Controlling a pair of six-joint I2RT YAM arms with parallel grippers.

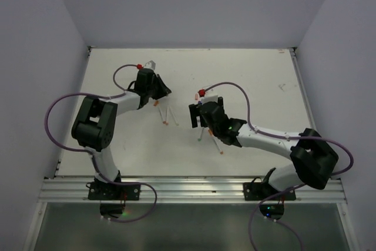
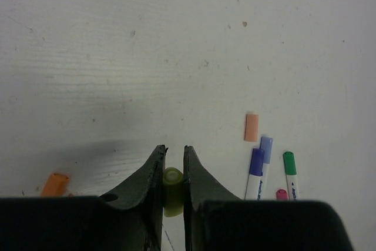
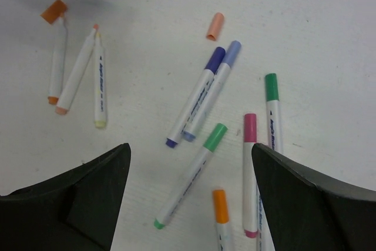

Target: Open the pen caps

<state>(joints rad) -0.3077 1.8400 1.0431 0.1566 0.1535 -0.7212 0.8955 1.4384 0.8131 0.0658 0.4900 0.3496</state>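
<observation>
White painted tabletop (image 1: 264, 80), walled in plain grey, carries every pen; no tray, cup or other container is visible, so nothing can be reported as held in one. The left gripper (image 2: 174, 158) is clamped on a short yellow-green plastic cap (image 2: 173, 187), carried near the surface. The right gripper (image 3: 190, 151) hangs with jaws spread wide above the capped pens. Fitted on white barrels are a dark blue cap (image 3: 215, 58), a light blue cap (image 3: 234, 51), a green cap (image 3: 271, 86), a pink cap (image 3: 250, 127), a light green cap (image 3: 216, 135) and an orange cap (image 3: 220, 198). Two lie loose: a peach plastic cap (image 3: 215, 26) just beyond the blue pair, and an orange loose cap (image 3: 54, 11) at the tip of a bare white barrel (image 3: 57, 63). The held cap should be released on bare surface, clear of the pens. The light-green-capped pen (image 3: 188, 180) lies between the open jaws, apart from its neighbours, and is judged the easiest pick; the jaws should be set across its barrel. The two blue-capped pens touch side by side and risk being seized together
</observation>
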